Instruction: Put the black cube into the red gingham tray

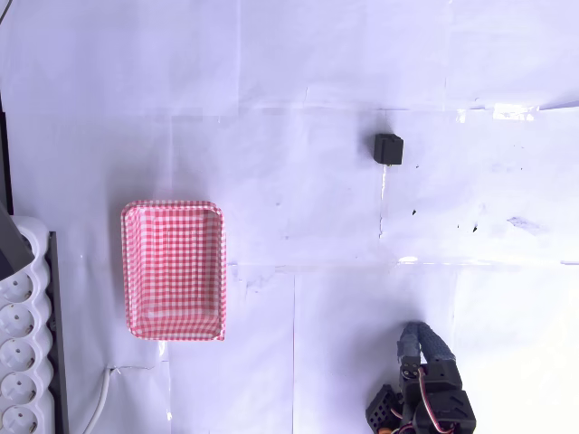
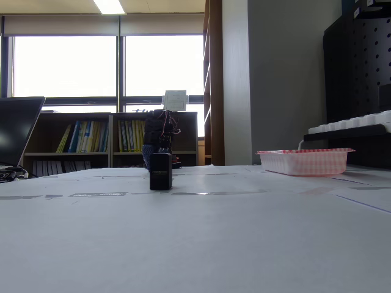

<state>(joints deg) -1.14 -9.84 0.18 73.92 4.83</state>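
The black cube (image 1: 388, 148) sits alone on the white table, right of centre toward the far side in the overhead view. Seen from table level in the fixed view, the cube (image 2: 160, 171) stands in front of the arm. The red gingham tray (image 1: 174, 269) lies flat at the left, with nothing in it; the low fixed view shows the tray (image 2: 303, 161) at the right. My gripper (image 1: 414, 336) is folded back near the bottom edge, well below the cube and far from the tray. Its jaws are too indistinct to judge, and nothing shows between them.
A white power strip (image 1: 23, 344) with its cable lies along the left edge beside the tray. White paper sheets cover the table (image 1: 298, 298). A laptop (image 2: 15, 131) stands at the far left of the fixed view.
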